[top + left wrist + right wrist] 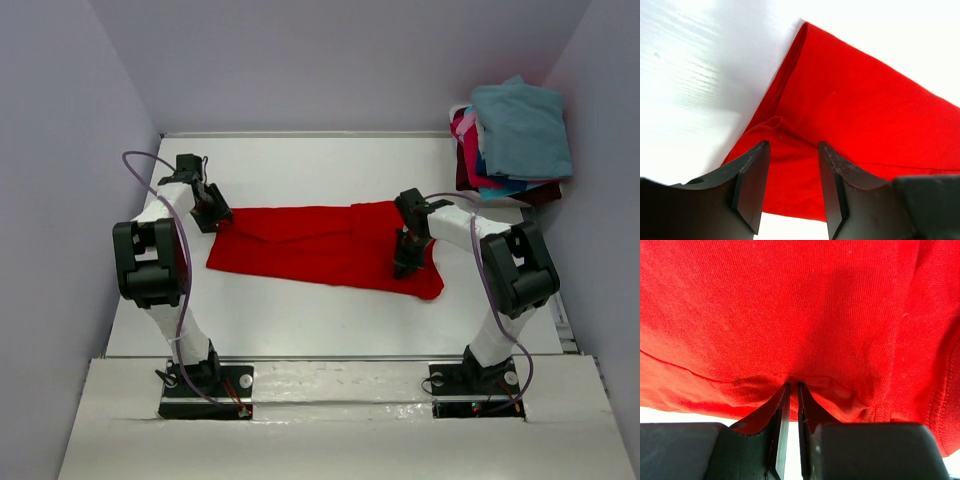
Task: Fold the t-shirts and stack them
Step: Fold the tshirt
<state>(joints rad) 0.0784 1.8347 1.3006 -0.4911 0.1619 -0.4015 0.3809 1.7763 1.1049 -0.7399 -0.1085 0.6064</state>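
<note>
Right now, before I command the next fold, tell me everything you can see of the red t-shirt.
The red t-shirt is plain bright red knit cloth, partly folded into a long band lying flat across the white table, left to right, with an overlapping layer along its far side. The right gripper is shut on a puckered pinch of cloth near its right end. The left gripper hangs open at its left corner, jaws apart, cloth showing between them. Nothing else touches it.

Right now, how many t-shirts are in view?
5: red t-shirt lying at centre; stacked at the far-right corner, teal t-shirt on top, pink t-shirt, blue t-shirt and dark maroon t-shirt beneath. Others may be hidden inside.
</note>
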